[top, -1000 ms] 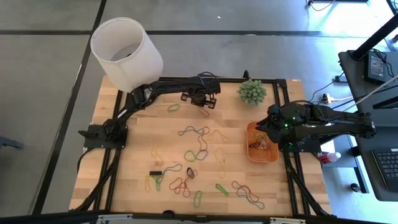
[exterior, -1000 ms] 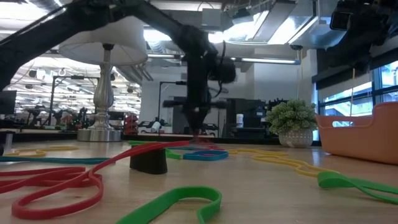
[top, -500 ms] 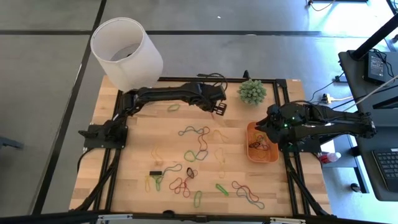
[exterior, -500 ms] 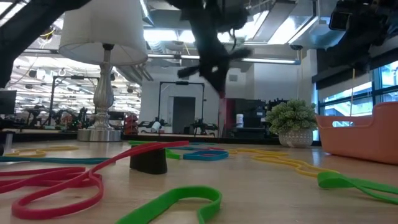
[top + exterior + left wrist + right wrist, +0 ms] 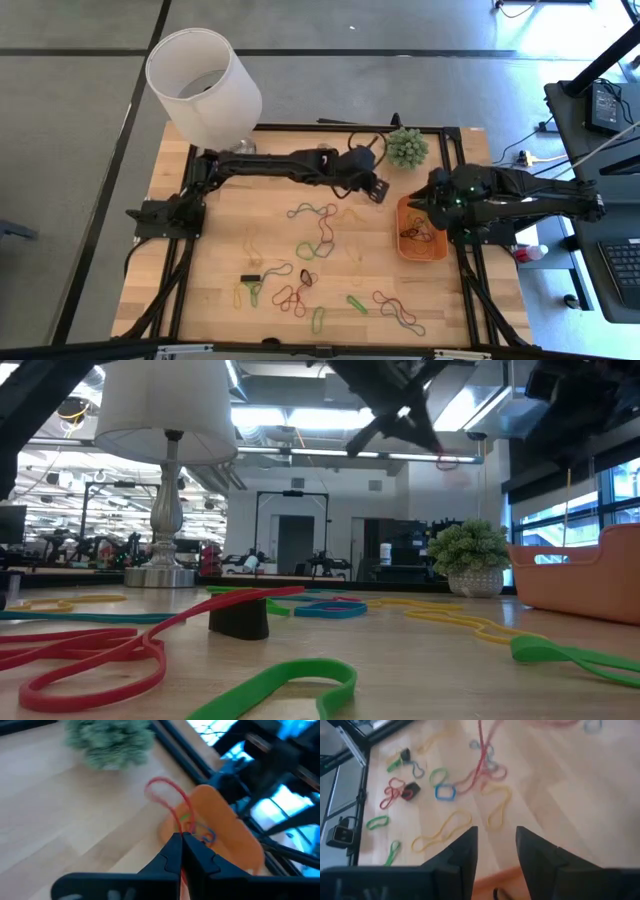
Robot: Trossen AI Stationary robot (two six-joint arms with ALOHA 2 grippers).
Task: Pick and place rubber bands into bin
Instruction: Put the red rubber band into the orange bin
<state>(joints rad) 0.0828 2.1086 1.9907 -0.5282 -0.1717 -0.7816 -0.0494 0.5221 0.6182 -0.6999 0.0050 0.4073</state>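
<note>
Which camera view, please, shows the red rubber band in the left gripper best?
The left wrist view: the red rubber band loops up from the shut left gripper. The low view shows only a faint loop; the high view hardly shows it.

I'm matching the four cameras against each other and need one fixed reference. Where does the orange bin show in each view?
High view: the orange bin lies at the table's right edge, under the right arm.
Low view: bin at the far right, beside the little plant.
Left wrist view: bin beyond the left end effector, which pinches a red rubber band.
Right wrist view: only an orange strip at the frame's edge, probably its rim.
Shared landmark: the bin itself.
</note>
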